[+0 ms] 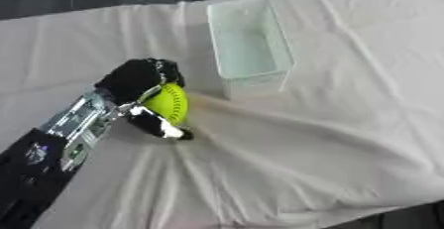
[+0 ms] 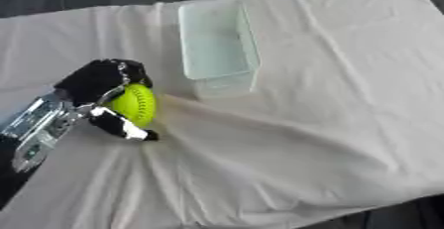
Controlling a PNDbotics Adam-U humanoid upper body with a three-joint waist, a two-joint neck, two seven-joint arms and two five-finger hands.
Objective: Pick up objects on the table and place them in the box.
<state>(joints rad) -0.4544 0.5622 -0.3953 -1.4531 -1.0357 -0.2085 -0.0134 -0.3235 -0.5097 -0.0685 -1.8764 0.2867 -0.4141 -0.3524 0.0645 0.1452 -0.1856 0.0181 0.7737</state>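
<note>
Yellow-green ball (image 1: 171, 103), clear pale box (image 1: 249, 39), white cloth (image 1: 329, 139), black hand (image 1: 138, 82)

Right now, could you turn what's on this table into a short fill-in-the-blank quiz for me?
1. The left hand is curled round a ____ ball.
2. The clear box holds ____.
3. The ball is to the ____ of the box.
4. The table is covered by a ____ cloth.

Missing words: yellow; nothing; left; white
</note>
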